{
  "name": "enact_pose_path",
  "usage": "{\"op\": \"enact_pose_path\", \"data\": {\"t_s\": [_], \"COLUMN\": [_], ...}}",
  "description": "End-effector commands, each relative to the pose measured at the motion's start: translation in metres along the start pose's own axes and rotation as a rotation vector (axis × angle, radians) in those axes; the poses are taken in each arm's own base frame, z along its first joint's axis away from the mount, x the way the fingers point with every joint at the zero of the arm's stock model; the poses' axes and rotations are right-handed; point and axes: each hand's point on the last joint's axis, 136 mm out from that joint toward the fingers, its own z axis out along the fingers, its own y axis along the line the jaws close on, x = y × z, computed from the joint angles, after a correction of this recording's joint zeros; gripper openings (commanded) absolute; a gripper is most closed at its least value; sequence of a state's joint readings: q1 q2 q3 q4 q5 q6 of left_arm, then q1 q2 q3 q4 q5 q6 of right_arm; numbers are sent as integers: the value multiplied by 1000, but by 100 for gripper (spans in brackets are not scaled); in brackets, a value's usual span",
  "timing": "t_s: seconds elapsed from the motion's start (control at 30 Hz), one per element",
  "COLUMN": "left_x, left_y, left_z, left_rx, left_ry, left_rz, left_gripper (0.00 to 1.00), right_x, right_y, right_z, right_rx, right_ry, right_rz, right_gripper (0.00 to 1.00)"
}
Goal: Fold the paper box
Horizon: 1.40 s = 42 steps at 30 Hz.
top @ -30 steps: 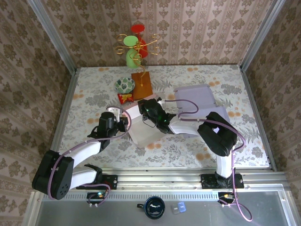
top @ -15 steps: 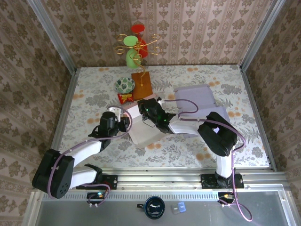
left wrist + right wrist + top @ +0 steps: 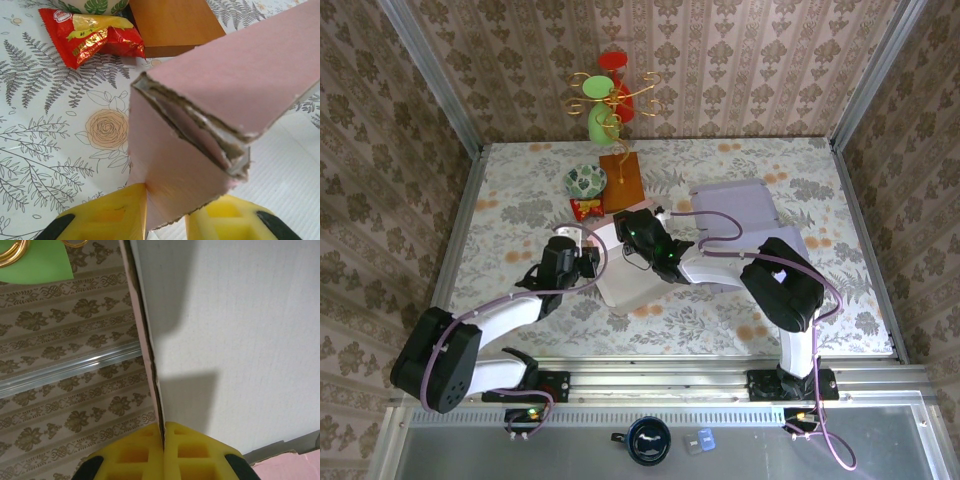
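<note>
The pale pink paper box (image 3: 632, 285) lies partly folded at mid-table between the two arms. My left gripper (image 3: 585, 262) is at its left side. In the left wrist view a pink flap of the paper box (image 3: 240, 65) stands between the yellow fingers (image 3: 107, 217) of the left gripper (image 3: 166, 210), touching the left one and overlapping the right. My right gripper (image 3: 632, 228) is at the box's far edge. In the right wrist view the right gripper (image 3: 164, 427) is pinched shut on a thin upright wall of the box (image 3: 240, 340), whose inner face is white.
A red snack packet (image 3: 586, 208) (image 3: 90, 37), a brown block (image 3: 622, 180) (image 3: 172, 22) and a patterned bowl (image 3: 585, 181) lie just behind the box. A lavender sheet (image 3: 740, 205) lies to the right. A green and red ornament (image 3: 605, 100) stands at the back wall.
The left gripper has shifted a little to the right, closer in against the box's left side. The right arm and its grip on the wall are unchanged.
</note>
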<state>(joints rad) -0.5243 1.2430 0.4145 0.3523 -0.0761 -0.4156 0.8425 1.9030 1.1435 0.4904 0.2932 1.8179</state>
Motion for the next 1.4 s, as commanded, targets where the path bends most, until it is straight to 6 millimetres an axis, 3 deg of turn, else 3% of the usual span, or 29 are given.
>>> {"op": "enact_pose_path", "data": {"t_s": [0.0,0.43,0.67,1.37], "left_x": [-6,0,1,2], "left_y": [-1,1,-1,2], "left_z": [2,5,4,10], "left_rx": [0,-3,8,-21], "left_ry": [-43,-31,-29,-18], "left_rz": [-20,-30,-33,-24], "left_gripper": [26,26,26,24], "right_x": [8,5,8,4], "right_y": [-3,-26,-18,-49], "right_z": [-3,-10,-8,-7], "right_rx": [2,-36,-108,-74], "right_ry": [12,-29,-43,-58], "right_rz": [-15,-192,-271,-312], "right_gripper": [0,0,0,0]}}
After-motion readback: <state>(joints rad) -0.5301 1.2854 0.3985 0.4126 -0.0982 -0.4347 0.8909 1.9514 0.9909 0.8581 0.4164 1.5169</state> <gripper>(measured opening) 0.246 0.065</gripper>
